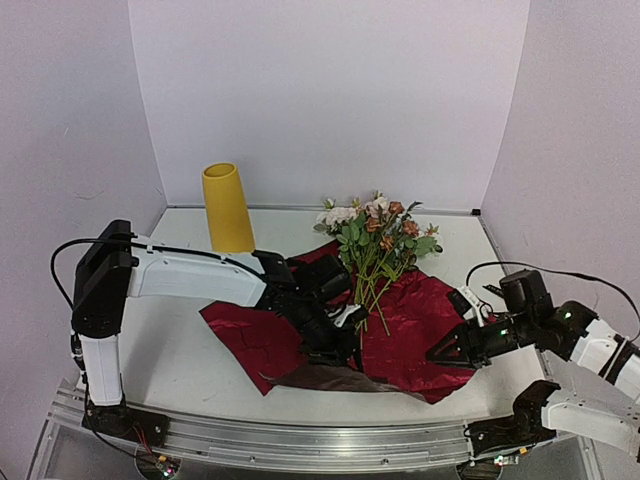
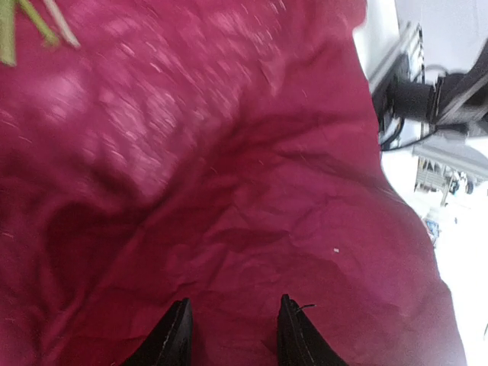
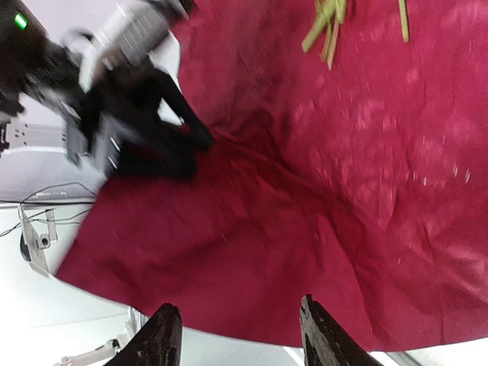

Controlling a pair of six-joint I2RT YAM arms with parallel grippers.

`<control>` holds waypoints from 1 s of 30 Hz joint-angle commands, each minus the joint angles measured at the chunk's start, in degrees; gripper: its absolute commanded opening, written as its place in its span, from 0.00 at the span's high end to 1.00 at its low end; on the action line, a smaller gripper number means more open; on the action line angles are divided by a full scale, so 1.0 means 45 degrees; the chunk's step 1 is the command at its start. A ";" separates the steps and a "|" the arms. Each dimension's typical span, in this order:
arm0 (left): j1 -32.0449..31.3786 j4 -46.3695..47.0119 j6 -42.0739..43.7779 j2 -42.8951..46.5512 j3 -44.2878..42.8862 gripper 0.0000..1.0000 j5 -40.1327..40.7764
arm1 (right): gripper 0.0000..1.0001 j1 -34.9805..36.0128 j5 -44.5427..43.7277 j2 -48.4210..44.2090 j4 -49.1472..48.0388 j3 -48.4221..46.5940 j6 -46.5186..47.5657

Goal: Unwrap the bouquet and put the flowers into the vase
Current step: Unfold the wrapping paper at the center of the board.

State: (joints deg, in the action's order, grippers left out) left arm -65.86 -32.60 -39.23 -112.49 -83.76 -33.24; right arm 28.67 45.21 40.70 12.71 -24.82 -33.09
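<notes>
Pale lilac walls [image 1: 330,100] enclose a white table [image 1: 180,360].

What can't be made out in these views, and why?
1. Left wrist view: blur smears the crinkled dark red wrapping paper; whether the left pincer touches it is unclear.
2. Same view: the top-left corner cuts off the thin green flower stems.
3. Right wrist view: the left arm is a blurred dark shape.
4. Top view: the right arm runs off the right edge.
</notes>
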 commanded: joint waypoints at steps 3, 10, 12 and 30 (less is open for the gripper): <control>-0.1046 0.0167 -0.0352 0.0128 0.0295 0.62 -0.0315 | 0.45 0.0062 -0.0904 0.0987 0.0597 -0.1751 0.1007; -0.1356 0.0175 -0.0459 -0.0251 0.0826 0.62 0.0377 | 0.53 0.0167 -0.1445 0.2803 -0.0006 -0.1589 0.1361; -0.1372 0.0163 -0.0546 -0.0244 0.1097 0.62 0.0713 | 0.55 0.0243 -0.1685 0.3046 -0.0304 -0.1419 0.1217; -0.1349 0.0152 -0.0887 0.0154 0.1829 0.61 0.2594 | 0.61 0.0594 -0.4652 0.5617 -0.0712 -0.1234 0.0730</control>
State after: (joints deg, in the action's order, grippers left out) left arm -72.03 -32.47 -43.42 -113.89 -73.45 -26.14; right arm 30.92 27.73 64.92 8.53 -29.82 -29.65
